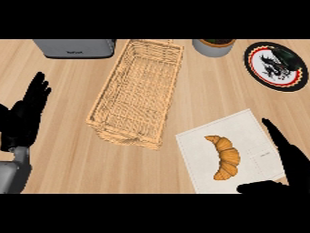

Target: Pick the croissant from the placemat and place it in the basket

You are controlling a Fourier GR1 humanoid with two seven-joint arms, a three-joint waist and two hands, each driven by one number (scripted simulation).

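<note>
A golden croissant [225, 156] lies on the white placemat [204, 137] at the lower right of the counter. My right hand [297, 164] is just right of it, fingers straight and pointing away, thumb reaching under the croissant's near end without touching it. The long wicker basket [138, 91] stands left of the placemat, with nothing inside. My left hand [19, 116] rests open at the left edge, fingers up.
A grey toaster [75, 47] sits at the back left. A grey pot [214, 46] stands to the right of the basket's far end. A round black plate with a dragon picture [275, 67] lies at the back right.
</note>
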